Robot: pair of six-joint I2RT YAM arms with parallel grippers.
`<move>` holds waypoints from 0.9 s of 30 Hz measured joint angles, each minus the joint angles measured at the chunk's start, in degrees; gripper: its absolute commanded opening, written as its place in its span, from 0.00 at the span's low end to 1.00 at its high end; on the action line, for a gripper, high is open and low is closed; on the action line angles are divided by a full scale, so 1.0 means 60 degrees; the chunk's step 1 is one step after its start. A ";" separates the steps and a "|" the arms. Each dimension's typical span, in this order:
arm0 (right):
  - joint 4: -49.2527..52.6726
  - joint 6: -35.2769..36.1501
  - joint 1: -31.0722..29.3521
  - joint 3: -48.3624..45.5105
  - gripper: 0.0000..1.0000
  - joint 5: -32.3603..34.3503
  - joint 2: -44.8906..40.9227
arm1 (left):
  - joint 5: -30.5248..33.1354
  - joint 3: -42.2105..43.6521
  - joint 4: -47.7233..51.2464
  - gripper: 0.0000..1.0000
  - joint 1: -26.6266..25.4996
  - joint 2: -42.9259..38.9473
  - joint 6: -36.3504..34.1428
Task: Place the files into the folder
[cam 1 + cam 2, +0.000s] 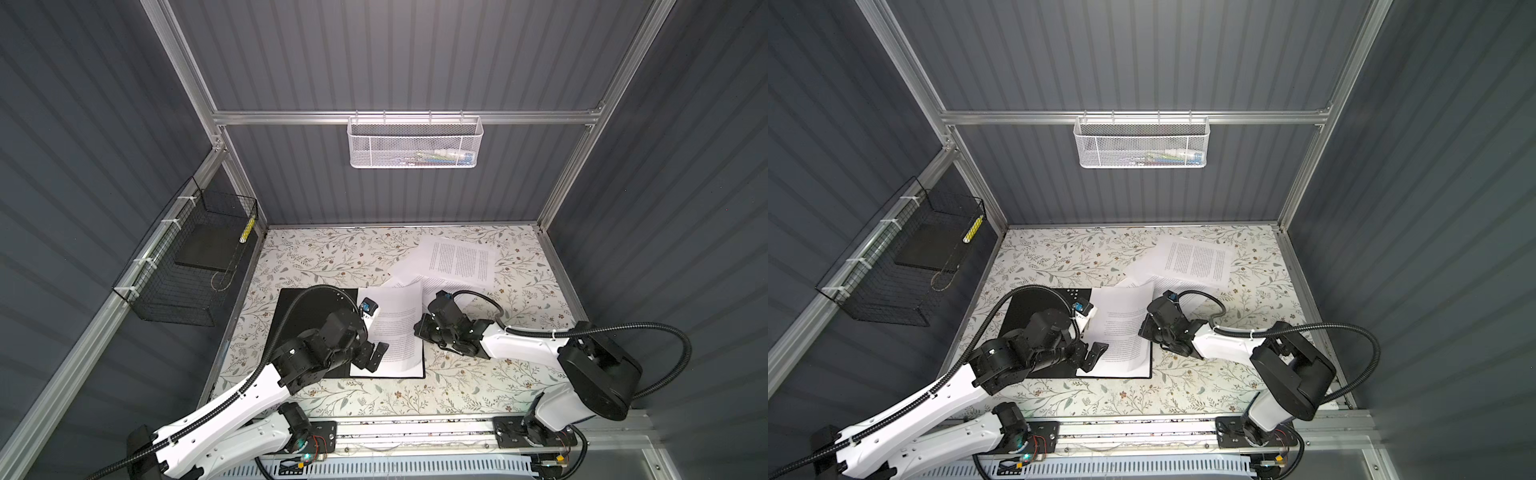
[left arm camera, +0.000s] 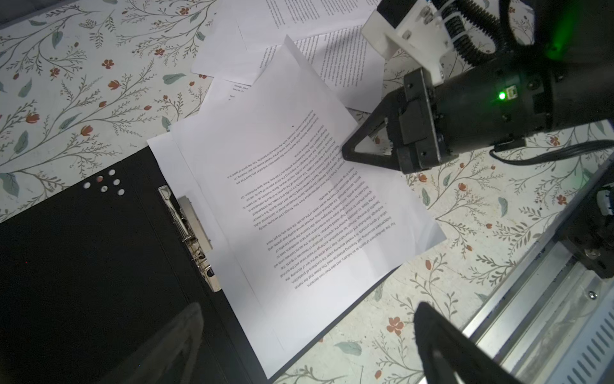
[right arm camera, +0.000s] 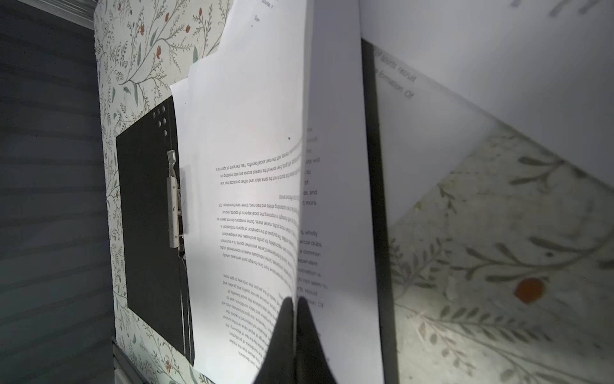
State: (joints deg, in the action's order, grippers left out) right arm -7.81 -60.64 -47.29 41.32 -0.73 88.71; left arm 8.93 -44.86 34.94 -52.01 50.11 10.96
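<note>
Right fingers (image 3: 282, 327) clamp a sheet (image 3: 249, 149), left fingers (image 2: 445, 345) apart; a skewed pull could crease it off the folder (image 2: 83, 259).

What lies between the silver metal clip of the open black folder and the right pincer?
Overlapping white paper sheets printed with black text, over the open black folder; the right pincer pinches the upper one's edge. The left wrist view shows it.

The right gripper (image 3: 295, 301), matt black plastic, pinches a thin white printed paper sheet (image 3: 252, 199), smooth and matt. Beyond its tips the flat open folder (image 3: 143, 232) shows a dull black, card-like inside carrying a shiny silver metal clip (image 3: 172, 212). Beneath the gripper, the floral table covering (image 3: 498, 282) looks matt and faintly grainy.
</note>
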 measured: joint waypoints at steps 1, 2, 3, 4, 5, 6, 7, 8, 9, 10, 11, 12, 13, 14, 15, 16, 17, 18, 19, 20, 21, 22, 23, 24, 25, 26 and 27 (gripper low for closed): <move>-0.0015 0.0000 -0.0015 0.0000 0.00 -0.0018 0.0029 | 0.0000 -0.0004 0.0011 1.00 0.0018 0.0011 -0.0004; -0.0055 0.0000 -0.0033 0.0000 0.00 -0.0040 0.0069 | 0.0004 -0.0007 0.0022 1.00 0.0055 0.0011 -0.0007; -0.0098 -0.0004 -0.0055 0.0000 0.00 -0.0058 0.0106 | 0.0015 -0.0015 0.0044 1.00 0.0073 0.0011 -0.0007; -0.0135 -0.0004 -0.0080 0.0000 0.00 -0.0069 0.0146 | 0.0044 -0.0015 0.0047 1.00 0.0109 0.0011 -0.0007; -0.0164 -0.0007 -0.0109 0.0000 0.00 -0.0095 0.0175 | 0.0055 -0.0015 0.0069 1.00 0.0138 0.0025 -0.0007; -0.0197 -0.0011 -0.0135 0.0000 0.00 -0.0098 0.0193 | 0.0073 -0.0018 0.0080 1.00 0.0168 0.0036 -0.0007; -0.0248 -0.0015 -0.0157 0.0000 0.00 -0.0117 0.0215 | 0.0076 -0.0022 0.0098 1.00 0.0204 0.0058 -0.0007; -0.0284 -0.0033 -0.0182 0.0000 0.00 -0.0131 0.0240 | 0.0076 -0.0022 0.0113 1.00 0.0251 0.0080 -0.0007; -0.0310 -0.0040 -0.0193 0.0000 0.00 -0.0138 0.0259 | 0.0076 -0.0025 0.0124 1.00 0.0266 0.0098 -0.0007; -0.0324 -0.0040 -0.0211 0.0000 0.00 -0.0153 0.0280 | 0.0073 -0.0029 0.0142 1.00 0.0291 0.0120 -0.0007; -0.0335 -0.0047 -0.0219 0.0000 0.00 -0.0171 0.0291 | 0.0073 -0.0029 0.0153 1.00 0.0310 0.0142 -0.0007; -0.0339 -0.0051 -0.0229 0.0000 0.00 -0.0171 0.0295 | 0.0073 -0.0033 0.0153 1.00 0.0310 0.0157 -0.0007; -0.0342 -0.0073 -0.0237 0.0000 0.00 -0.0175 0.0299 | 0.0073 -0.0033 0.0160 1.00 0.0313 0.0175 -0.0007; -0.0346 -0.0080 -0.0244 0.0000 0.00 -0.0175 0.0299 | 0.0069 -0.0033 0.0175 1.00 0.0331 0.0182 -0.0007; -0.0350 -0.0087 -0.0251 0.0000 0.00 -0.0175 0.0299 | 0.0069 -0.0033 0.0178 1.00 0.0357 0.0182 -0.0007; -0.0353 -0.0109 -0.0255 0.0000 0.00 -0.0175 0.0299 | 0.0069 -0.0033 0.0178 1.00 0.0364 0.0189 -0.0007; -0.0357 -0.0117 -0.0255 0.0000 0.00 -0.0175 0.0299 | 0.0069 -0.0033 0.0178 1.00 0.0368 0.0197 -0.0007; -0.0368 -0.0124 -0.0255 0.0000 0.00 -0.0175 0.0299 | 0.0069 -0.0033 0.0178 1.00 0.0372 0.0200 -0.0007; -0.0382 -0.0131 -0.0255 0.0000 0.00 -0.0175 0.0299 | 0.0066 -0.0033 0.0182 1.00 0.0375 0.0200 -0.0007; -0.0404 -0.0142 -0.0262 0.0000 0.00 -0.0171 0.0299 | 0.0062 -0.0033 0.0178 1.00 0.0375 0.0200 -0.0007; -0.0415 -0.0146 -0.0266 0.0000 0.00 -0.0175 0.0299 | 0.0044 -0.0033 0.0178 1.00 0.0375 0.0200 -0.0007; -0.0415 -0.0149 -0.0273 0.0000 0.00 -0.0171 0.0299 | 0.0036 -0.0033 0.0178 1.00 0.0379 0.0211 -0.0007; -0.0415 -0.0153 -0.0280 0.0000 0.00 -0.0171 0.0299 | 0.0022 -0.0033 0.0178 1.00 0.0412 0.0222 -0.0007; -0.0419 -0.0157 -0.0288 0.0000 0.00 -0.0171 0.0299 | 0.0000 -0.0033 0.0182 1.00 0.0433 0.0237 -0.0007; -0.0419 -0.0171 -0.0295 0.0000 0.00 -0.0171 0.0299 | -0.0004 -0.0033 0.0182 1.00 0.0437 0.0262 -0.0007; -0.0426 -0.0186 -0.0299 0.0000 0.00 -0.0171 0.0299 | -0.0007 -0.0033 0.0182 1.00 0.0448 0.0277 -0.0007; -0.0448 -0.0204 -0.0302 0.0000 0.00 -0.0171 0.0310 | -0.0025 -0.0033 0.0182 1.00 0.0455 0.0280 -0.0007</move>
State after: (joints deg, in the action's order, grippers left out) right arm -10.50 -61.87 -49.10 41.32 -1.76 90.56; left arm 8.78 -45.06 36.03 -49.28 51.79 10.92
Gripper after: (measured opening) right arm 0.046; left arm 0.998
